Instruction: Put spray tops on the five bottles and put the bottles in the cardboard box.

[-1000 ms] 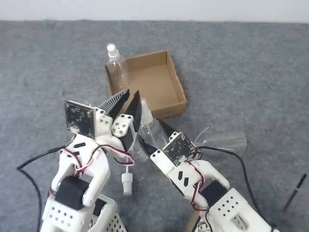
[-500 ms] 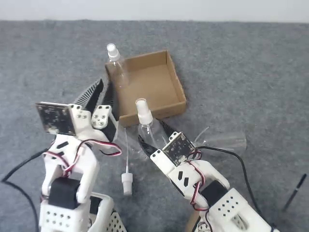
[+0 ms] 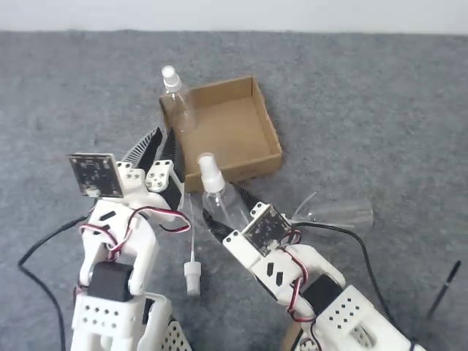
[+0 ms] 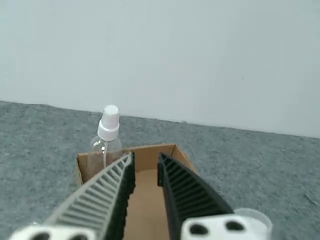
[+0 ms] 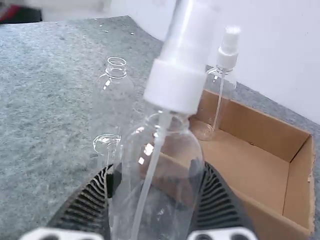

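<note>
The right gripper [image 3: 228, 208] is clamped around a clear bottle [image 3: 218, 199] with its spray top [image 3: 208, 167] on, top upward, just in front of the box [image 3: 271, 133]. The left gripper [image 4: 146, 159] hangs empty near the box's near-left corner in the high view, jaws a narrow gap apart. The box holds one capped bottle [image 3: 176, 102], standing in its far-left corner. An open bottle [image 5: 116, 82] stands near the held one. A loose top [image 3: 191, 273] lies on the carpet [image 3: 380, 102] between the arms. A fallen bottle [image 3: 342, 214], without a top, lies beside the right arm.
</note>
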Controlling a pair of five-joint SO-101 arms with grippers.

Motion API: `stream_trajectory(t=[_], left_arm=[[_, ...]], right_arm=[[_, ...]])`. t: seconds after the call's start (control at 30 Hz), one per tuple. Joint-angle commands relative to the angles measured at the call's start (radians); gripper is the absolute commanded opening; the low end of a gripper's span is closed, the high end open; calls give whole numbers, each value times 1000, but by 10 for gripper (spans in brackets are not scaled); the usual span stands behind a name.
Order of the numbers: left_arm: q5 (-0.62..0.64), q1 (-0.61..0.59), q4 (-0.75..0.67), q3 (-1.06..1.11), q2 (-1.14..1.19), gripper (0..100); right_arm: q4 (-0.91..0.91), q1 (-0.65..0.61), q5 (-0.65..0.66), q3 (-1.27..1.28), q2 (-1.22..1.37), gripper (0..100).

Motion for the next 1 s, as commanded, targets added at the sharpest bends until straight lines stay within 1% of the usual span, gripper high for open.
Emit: stream_trajectory(t=[0.0,0.13,0.3,0.47,0.6,0.87,0.97], left_arm=[[-8,43,-32,-2,-12,69],[-101,137,6,4,-11,69],[-115,207,61,2,-12,69],[-118,207,75,2,-12,70],[-163,210,95,-2,-12,70],[-160,196,95,-18,-14,70],[-158,135,95,-38,-14,70]], right_arm=[[-21,-13,5,-68,-25,6],[-22,-13,5,-68,-25,6],[-21,-10,5,-68,-25,6],[-19,-7,5,-66,-25,6],[-19,-5,5,-63,-25,6],[-19,25,5,-68,-25,6],[-19,24,5,-68,-25,6]])
